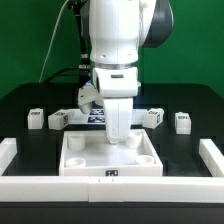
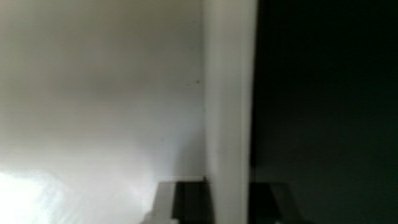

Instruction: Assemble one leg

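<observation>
In the exterior view I am watching the arm reaching straight down over the large white tray [image 1: 78, 166] in the middle of the dark worktop [image 1: 25, 102]. The claw [image 1: 120, 139] is hanging low over the tray's far side, just above or touching its inside (I cannot tell which). The fingers are showing below the wrist, but I cannot tell whether they are apart or together.

The small white posts are standing on the worktop behind the tray. I am counting one leg [image 1: 35, 119] and a second leg [image 1: 57, 120] toward the exterior view's left. A third leg [image 1: 155, 117] and a fourth leg [image 1: 183, 121] are sitting toward its right. All four are well apart from the claw.

The wrist view is giving me what the first cannot, a close look below the wrist, though it is badly blurred. A pale surface [image 2: 89, 100] is filling one half and darkness the other, with a bright vertical strip [image 2: 226, 100] between them. Two dark shapes at the frame's edge are flanking that strip. None of the legs is showing here.
</observation>
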Robot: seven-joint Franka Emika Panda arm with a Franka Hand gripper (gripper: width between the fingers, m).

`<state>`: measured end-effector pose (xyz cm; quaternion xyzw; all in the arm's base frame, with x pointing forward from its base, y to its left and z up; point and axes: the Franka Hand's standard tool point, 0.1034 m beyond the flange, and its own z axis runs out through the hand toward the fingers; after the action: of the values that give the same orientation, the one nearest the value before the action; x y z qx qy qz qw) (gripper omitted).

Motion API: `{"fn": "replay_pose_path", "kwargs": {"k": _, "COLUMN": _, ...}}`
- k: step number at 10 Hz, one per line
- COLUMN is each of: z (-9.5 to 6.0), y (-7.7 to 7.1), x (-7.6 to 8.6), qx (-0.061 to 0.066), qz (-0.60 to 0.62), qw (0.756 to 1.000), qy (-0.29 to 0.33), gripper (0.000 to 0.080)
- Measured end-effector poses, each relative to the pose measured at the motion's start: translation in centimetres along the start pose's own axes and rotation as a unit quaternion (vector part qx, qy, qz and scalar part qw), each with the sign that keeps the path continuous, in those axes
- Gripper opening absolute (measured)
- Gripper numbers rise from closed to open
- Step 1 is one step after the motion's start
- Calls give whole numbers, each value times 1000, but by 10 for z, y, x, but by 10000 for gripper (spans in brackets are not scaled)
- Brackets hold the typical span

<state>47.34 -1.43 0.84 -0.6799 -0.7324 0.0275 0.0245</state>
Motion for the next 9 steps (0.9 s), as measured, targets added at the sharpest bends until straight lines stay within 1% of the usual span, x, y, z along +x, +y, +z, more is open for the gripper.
{"fn": "replay_pose_path", "kwargs": {"k": 6, "z": 0, "y": 1, "x": 1, "qx": -1, "qz": 1, "qw": 1000, "qy": 0, "gripper": 63}}
{"fn": "replay_pose_path", "kwargs": {"k": 7, "z": -1, "y": 3, "x": 9, "qx": -4, "qz": 17, "qw": 1000, "qy": 2, "gripper": 63}}
{"fn": "replay_pose_path", "kwargs": {"k": 8, "z": -3, "y": 6, "x": 23, "qx": -7, "qz": 24, "qw": 1000, "qy": 5, "gripper": 63}}
{"fn": "replay_pose_path", "kwargs": {"k": 9, "z": -5, "y": 10, "x": 33, "qx": -9, "qz": 26, "qw": 1000, "qy": 6, "gripper": 63}}
